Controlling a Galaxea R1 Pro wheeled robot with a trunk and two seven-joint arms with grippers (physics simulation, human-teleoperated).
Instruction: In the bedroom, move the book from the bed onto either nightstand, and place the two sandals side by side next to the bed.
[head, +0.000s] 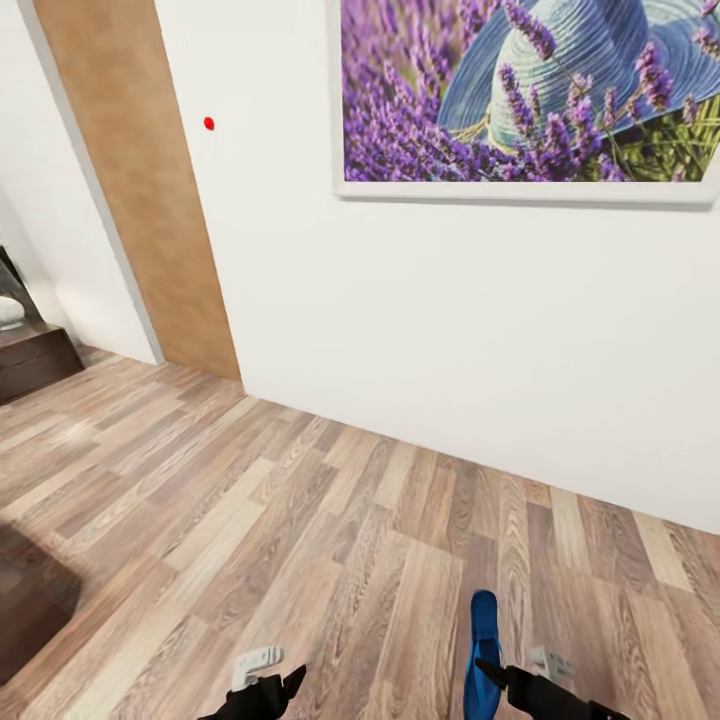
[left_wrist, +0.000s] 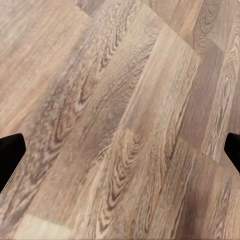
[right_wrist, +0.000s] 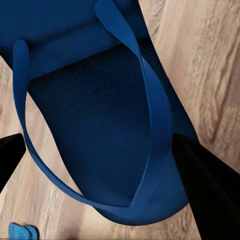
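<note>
A blue sandal (head: 484, 645) is gripped edge-on in the right tool (head: 492, 676), lifted clear of the wood-plank floor (head: 300, 540) so it can be carried bedward; the left tool (head: 285, 685) is spread wide, empty, kept free, probably for its mate.

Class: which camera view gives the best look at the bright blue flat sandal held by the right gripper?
The right wrist view: the bright blue flat sandal shows close up, strap and textured sole clear, between the right gripper fingers. The head view shows it small and edge-on over the wood-plank floor.
</note>
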